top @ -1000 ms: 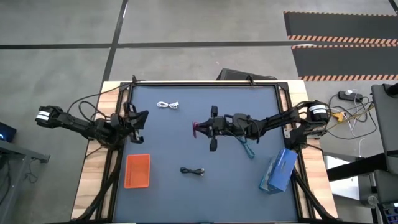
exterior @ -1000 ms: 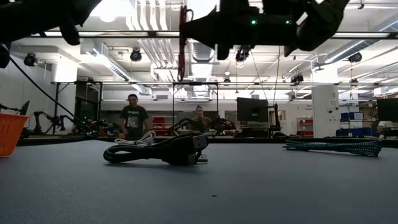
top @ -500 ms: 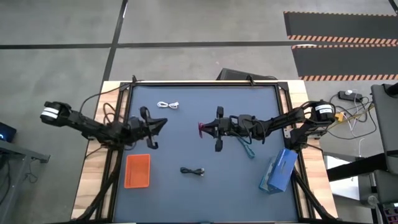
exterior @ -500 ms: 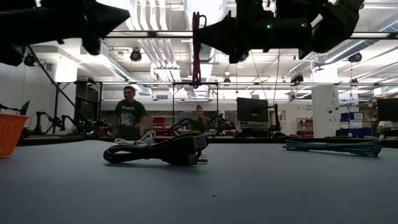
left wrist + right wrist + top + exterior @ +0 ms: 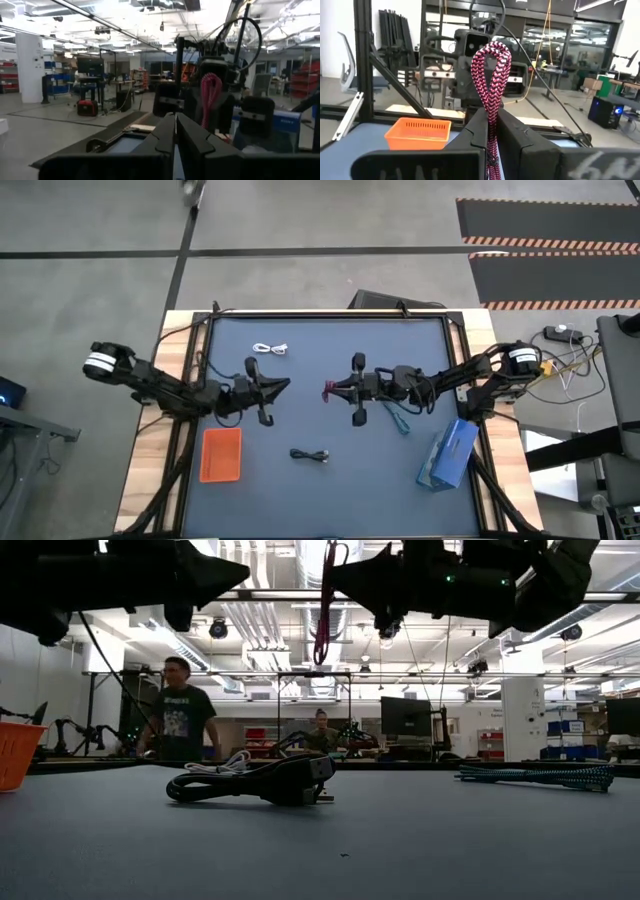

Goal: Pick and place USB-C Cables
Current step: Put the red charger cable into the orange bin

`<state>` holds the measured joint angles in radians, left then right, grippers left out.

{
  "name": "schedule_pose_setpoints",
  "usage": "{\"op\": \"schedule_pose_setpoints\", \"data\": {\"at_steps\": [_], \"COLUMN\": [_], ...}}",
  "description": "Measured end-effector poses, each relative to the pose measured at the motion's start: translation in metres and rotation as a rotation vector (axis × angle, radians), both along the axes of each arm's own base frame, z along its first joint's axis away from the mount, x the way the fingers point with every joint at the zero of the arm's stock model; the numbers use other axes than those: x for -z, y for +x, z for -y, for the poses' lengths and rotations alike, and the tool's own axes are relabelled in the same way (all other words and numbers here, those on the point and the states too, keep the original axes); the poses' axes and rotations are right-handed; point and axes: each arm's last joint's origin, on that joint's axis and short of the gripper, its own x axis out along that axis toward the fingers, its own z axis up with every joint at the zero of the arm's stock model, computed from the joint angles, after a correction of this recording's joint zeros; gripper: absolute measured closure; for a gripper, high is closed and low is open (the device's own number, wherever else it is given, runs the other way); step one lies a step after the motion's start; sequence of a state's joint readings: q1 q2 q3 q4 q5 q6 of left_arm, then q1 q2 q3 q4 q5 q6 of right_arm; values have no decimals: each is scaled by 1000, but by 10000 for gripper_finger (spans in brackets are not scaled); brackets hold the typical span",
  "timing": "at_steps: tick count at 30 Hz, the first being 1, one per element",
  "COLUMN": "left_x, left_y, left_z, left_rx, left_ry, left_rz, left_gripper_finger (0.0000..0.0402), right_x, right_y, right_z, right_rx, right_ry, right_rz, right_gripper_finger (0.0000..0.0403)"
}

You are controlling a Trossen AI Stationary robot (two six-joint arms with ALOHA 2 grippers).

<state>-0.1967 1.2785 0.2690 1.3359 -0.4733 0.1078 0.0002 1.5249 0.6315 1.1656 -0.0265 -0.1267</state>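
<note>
The black cable [image 5: 255, 781] lies nearest the low camera, a loose coil left of centre in that frame; from above it sits at lower centre of the mat [image 5: 310, 455]. Behind it the white cable [image 5: 218, 766] shows small, and in the overhead frame it lies at upper left of the mat [image 5: 270, 349]. The teal-blue cable [image 5: 535, 776] stretches along the right in the low frame; from above it lies just beneath the right arm [image 5: 400, 422].

The magenta-pink cable [image 5: 491, 85] is the one in hand. It hangs as a doubled loop pinched between the closed fingers of the right gripper [image 5: 334, 389], up off the mat at centre of the overhead frame, and it dangles at top centre of the low frame [image 5: 325, 610].

The left gripper [image 5: 283, 386] points at it from the left, its fingers pressed together on nothing; its own camera sees the pink loop straight ahead [image 5: 210, 97].

I'd judge this a handover, or a carry toward the orange tray [image 5: 221, 455] at lower left. Next, the left fingers must open before they can take the loop, or else clear the path.

Against the view a second back, the left arm has swung well inward from the table's left edge, and the right gripper has eased a little to the right with its cable. A person [image 5: 178, 720] in the room behind has walked leftward.
</note>
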Motion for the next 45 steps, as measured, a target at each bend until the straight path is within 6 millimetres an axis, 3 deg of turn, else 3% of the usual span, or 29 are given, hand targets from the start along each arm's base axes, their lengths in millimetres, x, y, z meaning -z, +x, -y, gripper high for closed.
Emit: {"op": "schedule_pose_setpoints", "data": {"at_steps": [12, 22, 28, 39, 45], "left_x": [11, 12, 19, 28, 28], "left_y": [33, 58, 79, 103, 103], "left_z": [9, 10, 12, 6, 6], "left_rx": [93, 93, 82, 53, 51], "left_ry": [-39, -83, -72, -76, -77], "left_rz": [-54, -52, -78, -95, -95], "left_gripper_finger": [389, 263, 221, 219, 275], "right_x": [3, 3, 3, 2, 2], "right_y": [0, 0, 0, 0, 0], "right_z": [0, 0, 0, -1, -1], "right_rx": [-5, -10, -11, -19, -16], "right_ry": [41, 56, 55, 46, 35], "right_rz": [-14, -16, -15, -14, -16], "right_gripper_finger": [390, 390, 390, 390, 390]}}
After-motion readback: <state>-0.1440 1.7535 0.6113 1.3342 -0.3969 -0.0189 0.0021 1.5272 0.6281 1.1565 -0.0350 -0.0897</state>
